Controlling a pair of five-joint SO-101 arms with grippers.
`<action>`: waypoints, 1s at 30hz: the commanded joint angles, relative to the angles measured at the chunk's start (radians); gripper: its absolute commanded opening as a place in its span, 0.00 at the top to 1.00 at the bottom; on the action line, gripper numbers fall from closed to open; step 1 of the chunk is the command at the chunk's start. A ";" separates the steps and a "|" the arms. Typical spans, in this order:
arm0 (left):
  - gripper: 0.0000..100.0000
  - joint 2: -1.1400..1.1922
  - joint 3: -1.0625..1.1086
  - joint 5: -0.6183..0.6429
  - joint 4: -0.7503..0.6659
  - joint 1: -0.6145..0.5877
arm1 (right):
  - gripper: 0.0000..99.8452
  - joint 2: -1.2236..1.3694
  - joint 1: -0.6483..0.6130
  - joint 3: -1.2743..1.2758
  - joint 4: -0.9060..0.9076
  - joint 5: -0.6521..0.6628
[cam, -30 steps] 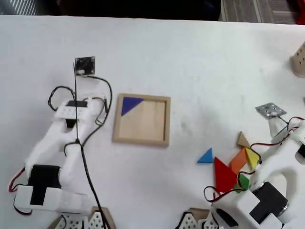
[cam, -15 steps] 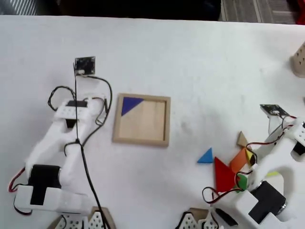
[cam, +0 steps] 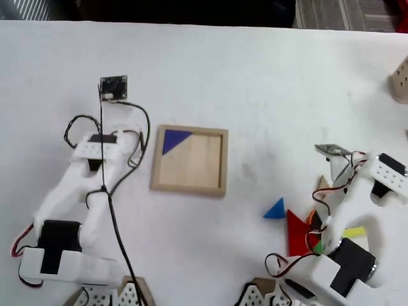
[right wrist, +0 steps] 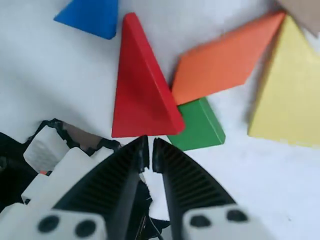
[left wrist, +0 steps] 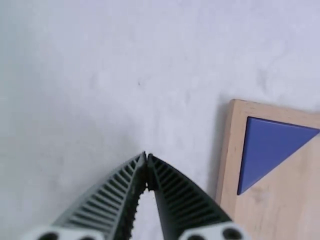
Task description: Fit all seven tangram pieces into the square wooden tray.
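The square wooden tray (cam: 191, 182) lies left of centre with a dark blue triangle (cam: 173, 139) in its far left corner; both show in the left wrist view, tray (left wrist: 226, 150) and triangle (left wrist: 270, 145). My left gripper (left wrist: 147, 159) is shut and empty just left of that corner. The right arm (cam: 357, 191) hangs over the loose pieces. My right gripper (right wrist: 148, 142) is shut above the red triangle (right wrist: 140, 90), beside the green piece (right wrist: 197, 130), orange parallelogram (right wrist: 227, 60), yellow triangle (right wrist: 285, 95) and small blue triangle (right wrist: 92, 15). The small blue triangle (cam: 275, 209) and red triangle (cam: 297, 233) lie right of the tray.
A tan triangle (cam: 324, 185) peeks out from under the right arm. A wooden object (cam: 400, 80) stands at the right edge. Cables run along the left arm (cam: 83, 185). Open white table lies between the tray and the pieces.
The right arm has swung left over the loose pieces, now covering most of the orange and yellow ones. The left arm and the tray have not moved.
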 commanded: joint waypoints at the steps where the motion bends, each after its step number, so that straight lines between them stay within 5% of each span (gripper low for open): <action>1: 0.98 -0.048 -0.005 -0.012 -0.025 0.012 | 0.98 -0.053 -0.077 0.040 -0.059 -0.006; 8: 0.98 -0.048 -0.005 -0.012 -0.025 0.012 | 0.98 -0.053 -0.209 0.068 -0.160 -0.015; 18: 0.98 -0.047 -0.009 -0.012 -0.025 0.012 | 0.92 -0.041 -0.438 0.075 -0.294 -0.241; 25: 0.98 -0.045 -0.009 -0.012 -0.025 0.012 | 0.94 0.119 -0.464 0.055 -0.449 -0.285; 30: 0.98 -0.045 -0.012 -0.012 -0.026 0.013 | 0.99 0.160 -0.429 -0.103 -0.340 -0.354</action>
